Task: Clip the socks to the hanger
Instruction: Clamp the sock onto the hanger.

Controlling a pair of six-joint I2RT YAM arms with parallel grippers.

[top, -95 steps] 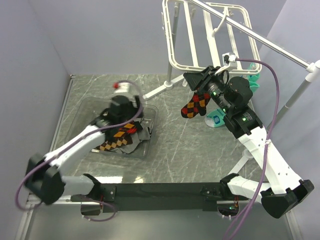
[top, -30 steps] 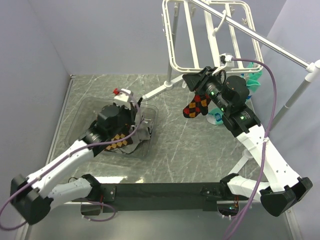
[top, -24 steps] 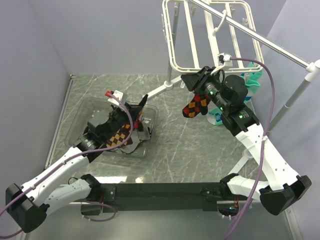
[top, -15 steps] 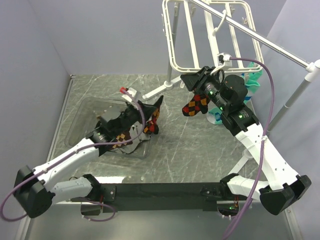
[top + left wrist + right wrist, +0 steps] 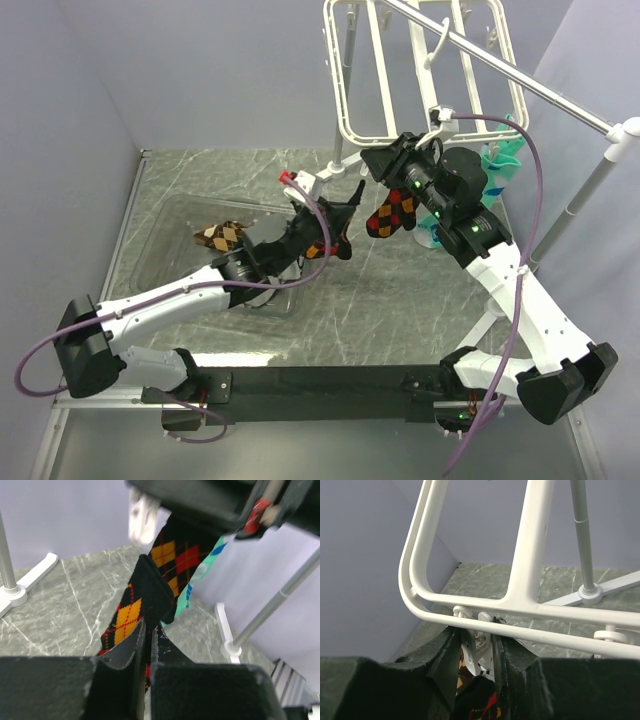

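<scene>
Argyle sock [image 5: 127, 615] pinched in left claw [image 5: 149, 630] above counter [image 5: 400, 290]; right claw [image 5: 476, 642] squeezes hanger clip [image 5: 481, 660], second sock [image 5: 392, 212] dangling below.

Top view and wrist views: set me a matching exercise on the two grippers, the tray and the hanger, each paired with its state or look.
Things:
1. left gripper
2. right gripper
3. tray
4. hanger

States:
A. white, with parallel cross bars
B. shut on an argyle sock, held in the air
C. shut on a white clip under the rim
D. clear, with a second argyle sock lying in it

Pairs: 1-B, 2-C, 3-D, 4-A
</scene>
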